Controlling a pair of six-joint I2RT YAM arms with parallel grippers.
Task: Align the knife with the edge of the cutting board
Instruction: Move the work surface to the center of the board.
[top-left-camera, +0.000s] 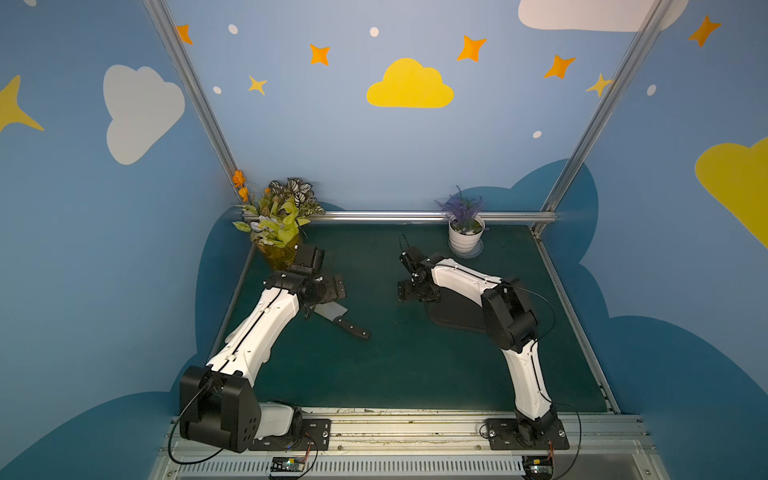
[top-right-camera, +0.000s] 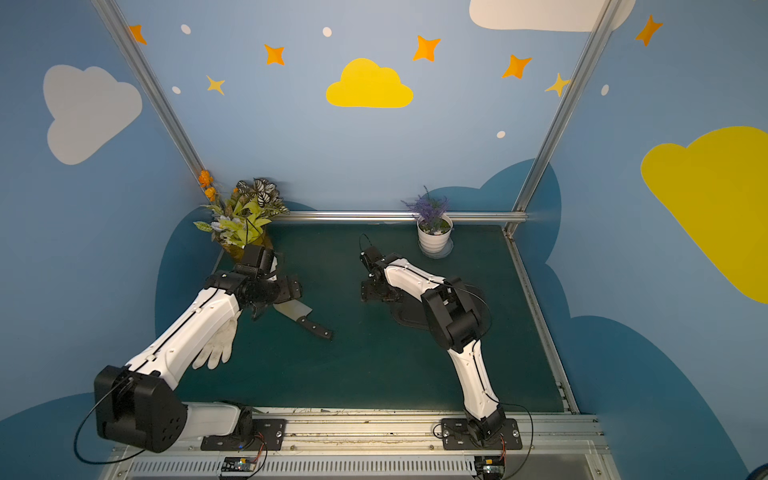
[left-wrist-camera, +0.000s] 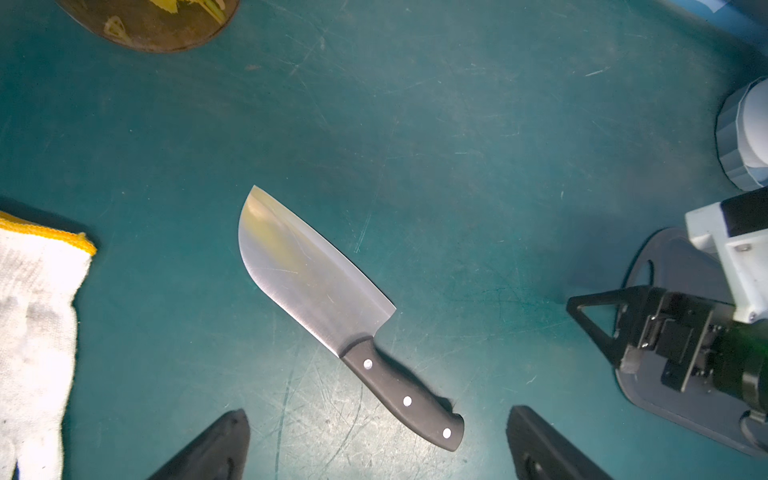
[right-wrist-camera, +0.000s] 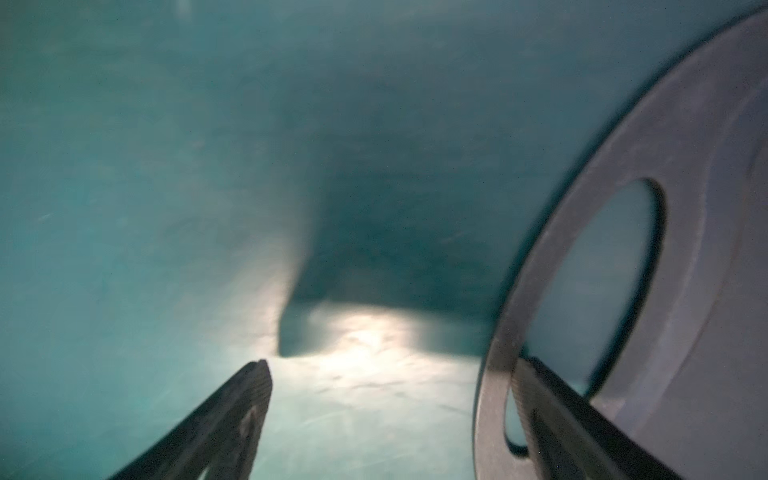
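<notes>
The knife (top-left-camera: 341, 319) (top-right-camera: 305, 318) lies flat on the green mat, left of centre. Its broad silver blade (left-wrist-camera: 305, 270) points to the far left and its black handle (left-wrist-camera: 405, 401) to the near right. My left gripper (top-left-camera: 324, 305) (left-wrist-camera: 378, 432) hovers over it, open, with the handle's end between the spread fingers and nothing held. The black cutting board (top-left-camera: 451, 318) (top-right-camera: 409, 316) (left-wrist-camera: 665, 262) lies right of centre, mostly under my right arm. My right gripper (top-left-camera: 409, 291) (right-wrist-camera: 390, 372) is open and low at the slotted end of the board (right-wrist-camera: 706, 199), one finger over the slot.
A white work glove (top-right-camera: 216, 345) (left-wrist-camera: 37, 324) lies beside the left arm. A leafy plant in an amber vase (top-left-camera: 277, 220) stands at the far left corner. A white pot with purple flowers (top-left-camera: 466, 235) stands at the back right. Metal rails edge the mat.
</notes>
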